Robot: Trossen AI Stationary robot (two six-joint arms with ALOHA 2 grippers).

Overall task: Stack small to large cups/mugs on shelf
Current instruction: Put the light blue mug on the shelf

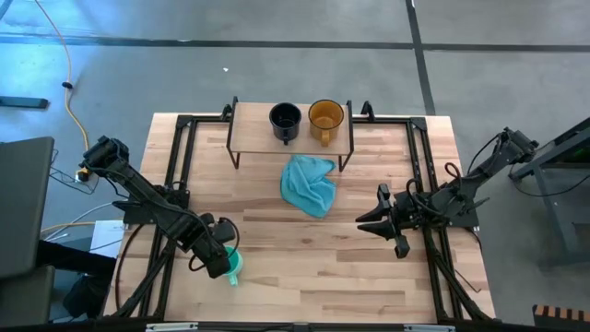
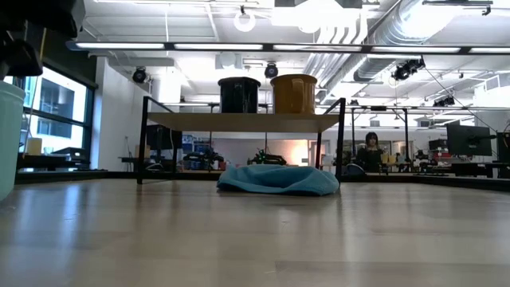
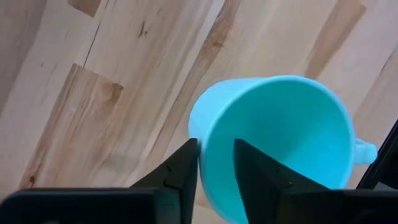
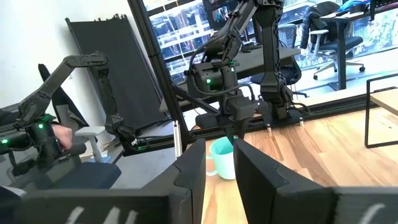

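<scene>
The small teal mug (image 1: pixel 233 268) is near the table's near-left part, in my left gripper (image 1: pixel 224 261), which is closing on it; it also shows at the low view's left edge (image 2: pixel 8 135). The dark mug (image 1: pixel 285 118) and the amber mug (image 1: pixel 325 116) stand upright side by side on the light-wood shelf (image 1: pixel 253 129) at the table's far edge, also in the low view (image 2: pixel 239 94) (image 2: pixel 293 93). My right gripper (image 1: pixel 380 226) waits over the table's right side, slightly open, touching nothing. My left gripper (image 3: pixel 216 146) is about to pinch the teal mug's rim (image 3: pixel 214 163) on the side away from the handle (image 3: pixel 367 152). One finger (image 3: pixel 261 180) is inside the mug and the other (image 3: pixel 177 171) outside. The fingers point down from above. Whether the base is on the table, I cannot tell.
A light blue cloth (image 1: pixel 309 184) lies crumpled on the table just in front of the shelf (image 2: pixel 277 179). Black frame rails (image 1: pixel 175 157) run along the table's left and right sides. Bare wood lies between the two grippers. A person (image 2: pixel 371 143) sits far off in the room.
</scene>
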